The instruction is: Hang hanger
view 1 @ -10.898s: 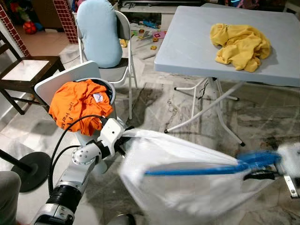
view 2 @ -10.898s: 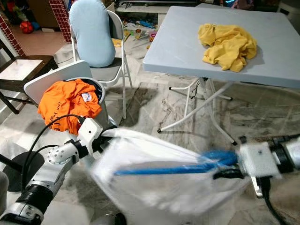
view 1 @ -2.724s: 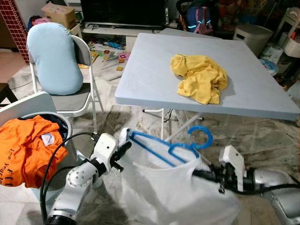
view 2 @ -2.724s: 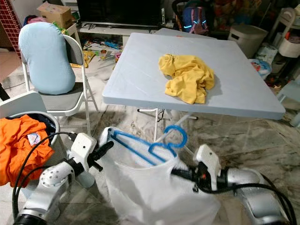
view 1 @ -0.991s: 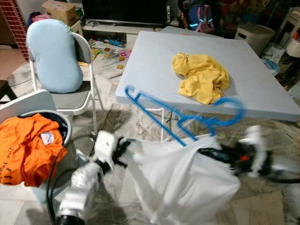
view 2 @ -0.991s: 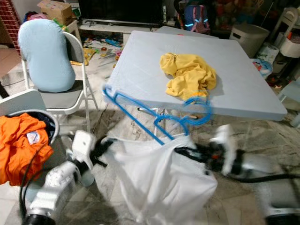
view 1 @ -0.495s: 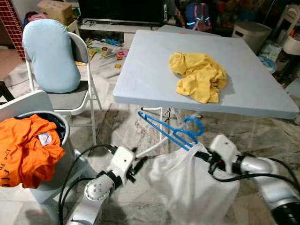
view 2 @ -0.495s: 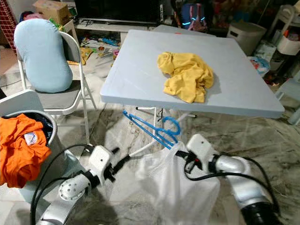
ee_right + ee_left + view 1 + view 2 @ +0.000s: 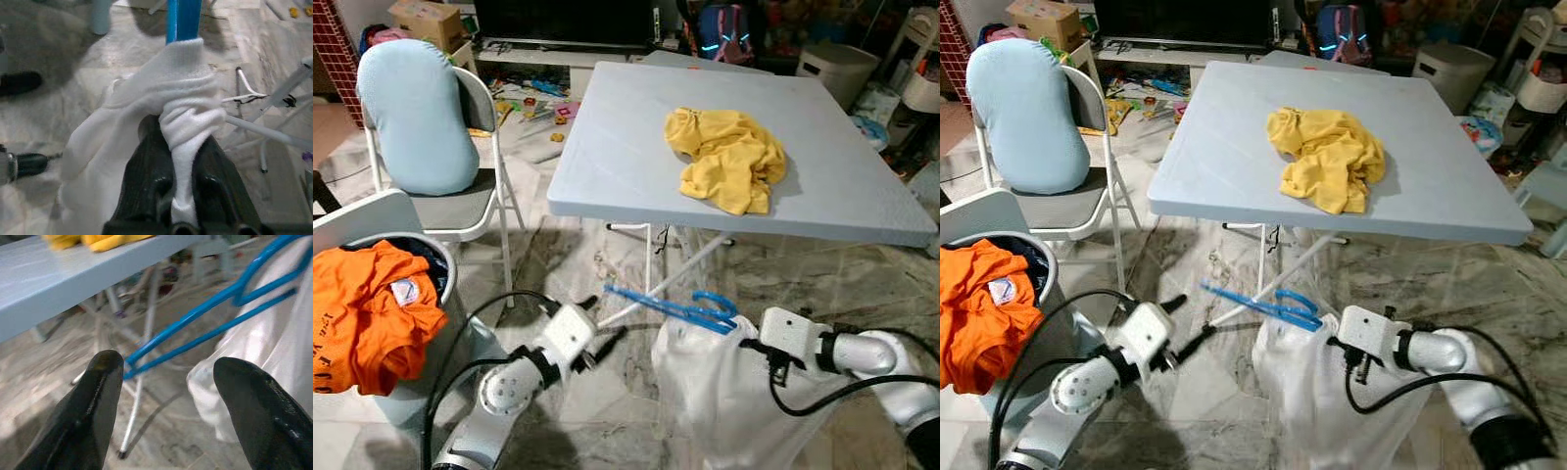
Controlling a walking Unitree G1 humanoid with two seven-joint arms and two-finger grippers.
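A blue hanger [image 9: 674, 307] pokes out of the bunched top of a white garment [image 9: 724, 401] and lies nearly level, low in front of the table. My right gripper [image 9: 745, 345] is shut on the garment's gathered fabric [image 9: 186, 93], just below the hanger [image 9: 183, 22]; the cloth hangs down from it toward the floor. My left gripper [image 9: 604, 321] is open with nothing between its fingers. It sits a little to the left of the hanger's free end [image 9: 195, 314] and does not touch it.
A light blue folding table [image 9: 607, 166] with a yellow garment [image 9: 729, 157] stands just behind. A folding chair with a blue cushion [image 9: 416, 113] is at the left. A grey basket [image 9: 421, 392] holds an orange shirt [image 9: 372, 313]. Toys litter the far floor.
My left gripper let go of the white garment and moved to the right. The hanger sank and flattened. The garment now hangs from the right gripper alone.
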